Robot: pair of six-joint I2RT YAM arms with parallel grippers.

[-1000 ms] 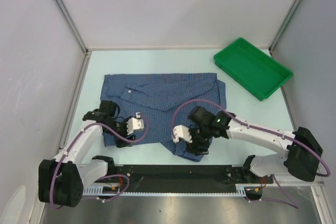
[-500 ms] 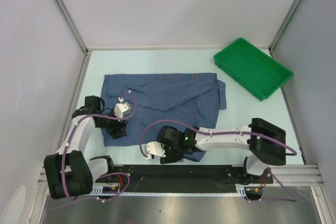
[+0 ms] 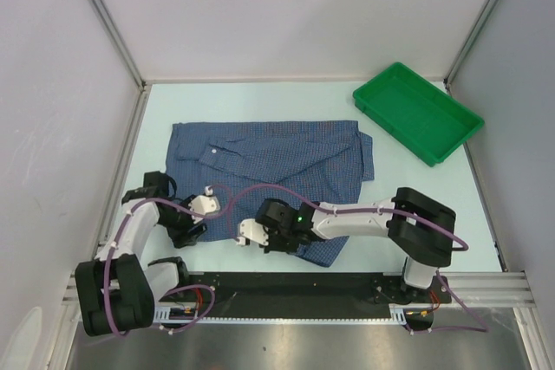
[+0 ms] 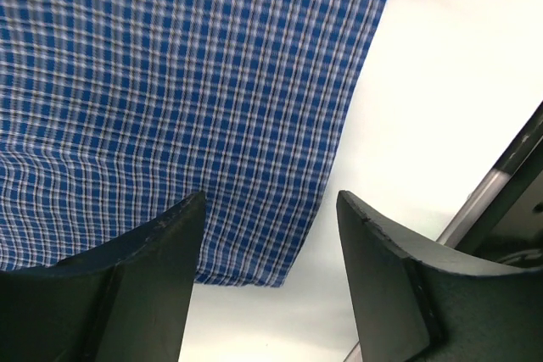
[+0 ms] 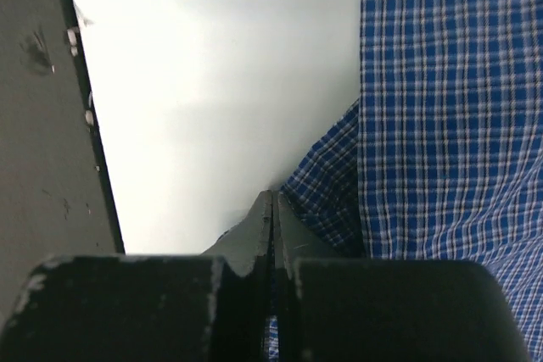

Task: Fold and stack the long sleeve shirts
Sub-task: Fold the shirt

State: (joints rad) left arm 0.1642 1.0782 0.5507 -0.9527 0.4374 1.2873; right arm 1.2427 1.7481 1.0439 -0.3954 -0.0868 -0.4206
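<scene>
Blue check shirt (image 3: 269,153) lay spread flat, centre-left of the top view. Light, limp, would sag and slip: probably best pinched at hem corners. Left gripper (image 4: 270,209) spread above the lower-left corner. Right gripper (image 5: 272,205) pressed together at the bottom hem; cloth caught or not, couldn't tell.

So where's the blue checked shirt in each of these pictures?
Top external: blue checked shirt spread across mid-table.
Left wrist: the shirt fills the upper left.
Right wrist: the shirt runs down the right side.
Shared landmark: the pale table beside the shirt's edge.
</scene>
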